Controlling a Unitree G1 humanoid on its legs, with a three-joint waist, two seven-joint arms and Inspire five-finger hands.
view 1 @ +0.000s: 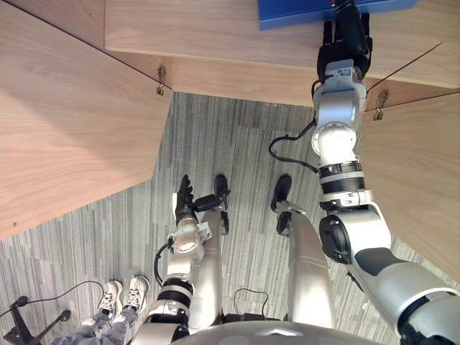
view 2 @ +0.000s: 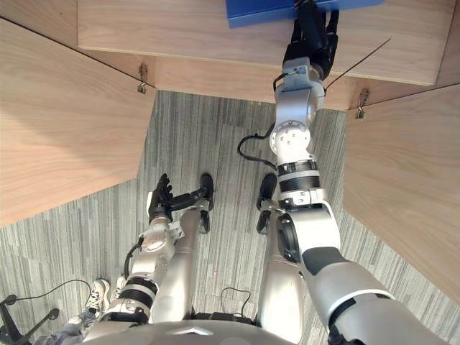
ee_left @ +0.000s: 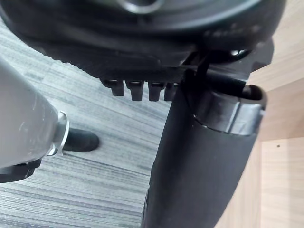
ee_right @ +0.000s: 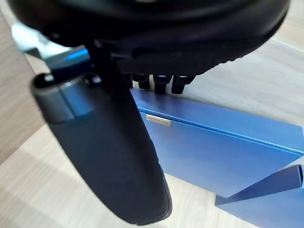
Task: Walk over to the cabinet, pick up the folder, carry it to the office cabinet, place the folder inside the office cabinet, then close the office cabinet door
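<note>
A blue folder (view 1: 295, 13) lies on the wooden shelf (view 1: 215, 36) of the open office cabinet, at the far edge of the eye views. My right hand (view 1: 345, 39) reaches up onto the shelf and is at about the middle of the folder. In the right wrist view its thumb (ee_right: 109, 156) stands straight beside the folder (ee_right: 213, 156), and the fingers are straight just above the folder's top edge, not curled round it. My left hand (view 1: 185, 201) hangs low by my side over the carpet, with relaxed fingers and nothing in it.
The cabinet's left door (view 1: 65, 122) and right door (view 1: 417, 180) stand swung out towards me on either side, leaving a strip of grey carpet (view 1: 230, 144) between them. A person's shoes (view 1: 122, 293) and a black stand (view 1: 21, 323) are at the lower left.
</note>
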